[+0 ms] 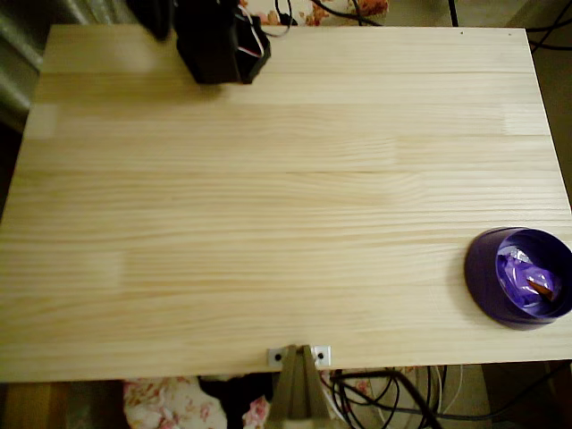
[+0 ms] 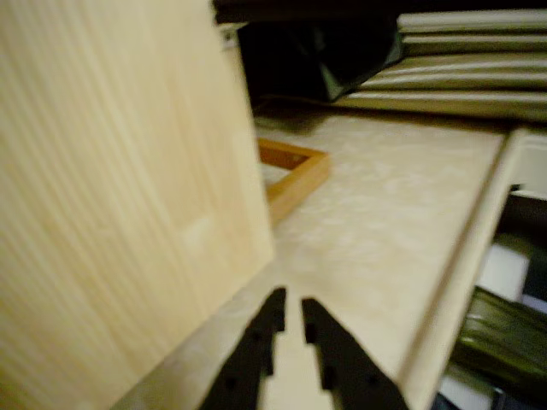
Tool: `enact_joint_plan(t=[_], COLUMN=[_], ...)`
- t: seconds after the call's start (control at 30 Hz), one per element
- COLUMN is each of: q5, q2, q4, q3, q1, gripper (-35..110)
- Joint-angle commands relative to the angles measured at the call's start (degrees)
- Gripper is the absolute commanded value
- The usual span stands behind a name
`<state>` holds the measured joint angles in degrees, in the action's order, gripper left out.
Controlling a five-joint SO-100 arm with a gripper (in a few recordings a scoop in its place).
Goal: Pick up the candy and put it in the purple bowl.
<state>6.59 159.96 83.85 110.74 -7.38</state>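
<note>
Candy lies inside purple bowl, table's right edge, overhead view. Light, flat, slippery foil; grip across short sides. Gripper nearly closed w/ thin gap, apparently empty; wrist view blurred.

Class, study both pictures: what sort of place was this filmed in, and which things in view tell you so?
Probably a home room turned hobby workspace, not a lab. A plain pine table stands over flowered fabric and loose cables, and a purple bowl holds the candy. The black tool points off the table's edge toward a pale floor.
</note>
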Motion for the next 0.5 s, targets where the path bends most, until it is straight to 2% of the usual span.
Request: enact_joint_plan(t=[0.0, 0.47], q5=[1.0, -1.6], q2=[6.9, 29.3], q4=[-5.8, -17.0], q3=[13.6, 49.0], q1=[0.2, 1.3], gripper=[0, 0])
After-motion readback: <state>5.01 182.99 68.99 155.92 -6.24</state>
